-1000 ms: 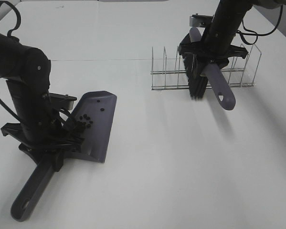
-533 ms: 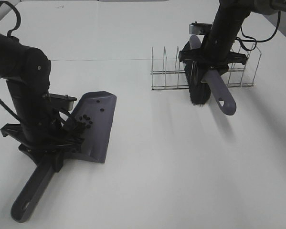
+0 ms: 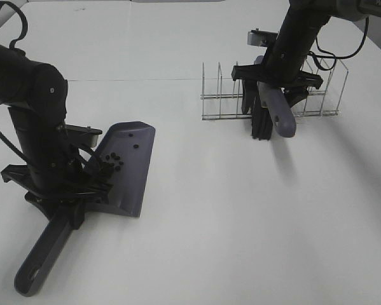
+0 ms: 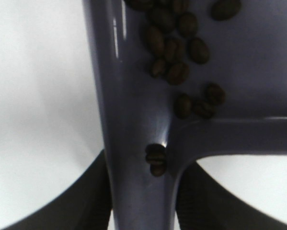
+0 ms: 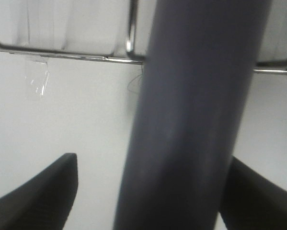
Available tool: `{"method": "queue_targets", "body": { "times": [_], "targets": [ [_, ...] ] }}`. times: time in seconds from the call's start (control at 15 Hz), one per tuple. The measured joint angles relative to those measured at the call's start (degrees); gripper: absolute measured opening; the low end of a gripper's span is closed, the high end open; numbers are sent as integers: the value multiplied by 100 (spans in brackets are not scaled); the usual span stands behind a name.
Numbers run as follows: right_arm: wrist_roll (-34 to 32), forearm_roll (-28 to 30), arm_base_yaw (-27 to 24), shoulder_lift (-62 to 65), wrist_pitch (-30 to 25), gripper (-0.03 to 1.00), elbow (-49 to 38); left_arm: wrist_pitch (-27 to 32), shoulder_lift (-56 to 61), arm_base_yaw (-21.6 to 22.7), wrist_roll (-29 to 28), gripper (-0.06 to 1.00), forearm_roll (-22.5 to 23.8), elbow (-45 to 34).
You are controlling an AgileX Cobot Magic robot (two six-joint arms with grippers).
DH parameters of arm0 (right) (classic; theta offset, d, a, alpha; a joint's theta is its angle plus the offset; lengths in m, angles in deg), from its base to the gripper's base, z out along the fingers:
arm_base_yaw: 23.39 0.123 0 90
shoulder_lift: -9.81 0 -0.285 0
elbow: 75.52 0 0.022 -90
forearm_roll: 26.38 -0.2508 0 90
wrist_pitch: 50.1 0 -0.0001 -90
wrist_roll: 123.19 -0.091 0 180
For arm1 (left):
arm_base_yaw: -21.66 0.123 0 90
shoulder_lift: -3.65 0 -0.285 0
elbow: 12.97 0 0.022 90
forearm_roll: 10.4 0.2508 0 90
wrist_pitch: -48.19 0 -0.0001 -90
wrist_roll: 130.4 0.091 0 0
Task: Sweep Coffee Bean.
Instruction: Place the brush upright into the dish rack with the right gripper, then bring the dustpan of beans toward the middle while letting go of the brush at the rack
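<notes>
Here, coffee beans [image 4: 174,45] lie in the dustpan [image 3: 131,171].
The left end effector [image 4: 143,211] pinches its handle; the right end effector [image 5: 148,191] stands spread around the brush [image 3: 270,114], propped at the wire rack [image 3: 222,95].

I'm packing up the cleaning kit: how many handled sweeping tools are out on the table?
2. The dustpan, holding coffee beans, lies at the left in the left end effector; the brush is by the wire rack at the right. None looks hidden.

Chrome wire rack [image 3: 222,96] standing on white table [image 3: 241,222]
</notes>
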Motion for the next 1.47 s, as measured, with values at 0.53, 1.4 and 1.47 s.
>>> {"method": "queue_targets", "body": {
  "times": [0.53,1.4,1.47],
  "targets": [
    [63,132,0,739,46,74,-275,0,0,0,-109,34,-11,0],
    [63,298,0,3295,52,73,-2951,458,-796,0,-132,34,350,1960],
    [63,298,0,3472,52,73,-3111,481,-888,0,-132,34,350,2068]
  ]
}}
